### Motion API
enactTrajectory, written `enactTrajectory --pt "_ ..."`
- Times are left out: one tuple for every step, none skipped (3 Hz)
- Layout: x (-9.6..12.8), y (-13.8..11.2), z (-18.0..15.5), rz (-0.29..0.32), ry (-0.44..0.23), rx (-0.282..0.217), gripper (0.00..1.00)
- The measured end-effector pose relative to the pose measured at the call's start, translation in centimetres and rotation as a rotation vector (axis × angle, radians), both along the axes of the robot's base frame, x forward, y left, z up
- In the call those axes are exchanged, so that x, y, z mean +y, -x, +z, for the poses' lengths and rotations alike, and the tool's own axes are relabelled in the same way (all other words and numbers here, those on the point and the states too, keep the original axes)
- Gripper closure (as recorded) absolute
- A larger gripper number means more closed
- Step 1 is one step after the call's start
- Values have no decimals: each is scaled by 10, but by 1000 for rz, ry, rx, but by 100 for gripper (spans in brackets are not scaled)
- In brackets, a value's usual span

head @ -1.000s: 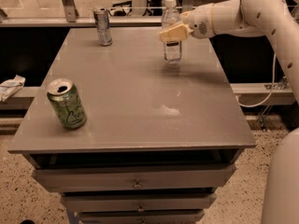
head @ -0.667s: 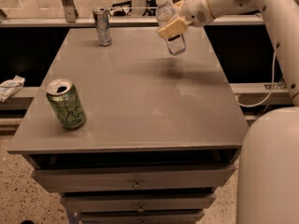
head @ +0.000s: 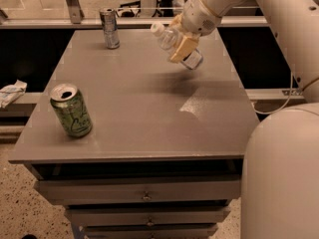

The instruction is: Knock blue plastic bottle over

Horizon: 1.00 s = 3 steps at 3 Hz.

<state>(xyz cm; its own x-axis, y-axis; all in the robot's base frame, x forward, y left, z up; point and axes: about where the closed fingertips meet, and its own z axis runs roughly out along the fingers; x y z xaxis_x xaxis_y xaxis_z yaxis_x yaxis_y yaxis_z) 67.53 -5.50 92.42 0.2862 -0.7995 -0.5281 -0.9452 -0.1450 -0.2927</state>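
Gray table (head: 149,118) with drawers (head: 144,189): we see the gripper (head: 179,53) over its far right part, tan fingers (head: 183,45) clamped on the blue plastic bottle (head: 168,36). Bottle is tilted hard, white cap pointing left, apparently off the surface. Well apart from it: green can (head: 71,111) front left, silver can (head: 109,28) back left, both upright.
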Motion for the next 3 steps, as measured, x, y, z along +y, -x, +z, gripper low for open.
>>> enactTrajectory --pt "6 35 -42 113 153 66 77" --pt "9 53 -59 163 204 104 54" --pt "12 67 -70 196 219 139 30"
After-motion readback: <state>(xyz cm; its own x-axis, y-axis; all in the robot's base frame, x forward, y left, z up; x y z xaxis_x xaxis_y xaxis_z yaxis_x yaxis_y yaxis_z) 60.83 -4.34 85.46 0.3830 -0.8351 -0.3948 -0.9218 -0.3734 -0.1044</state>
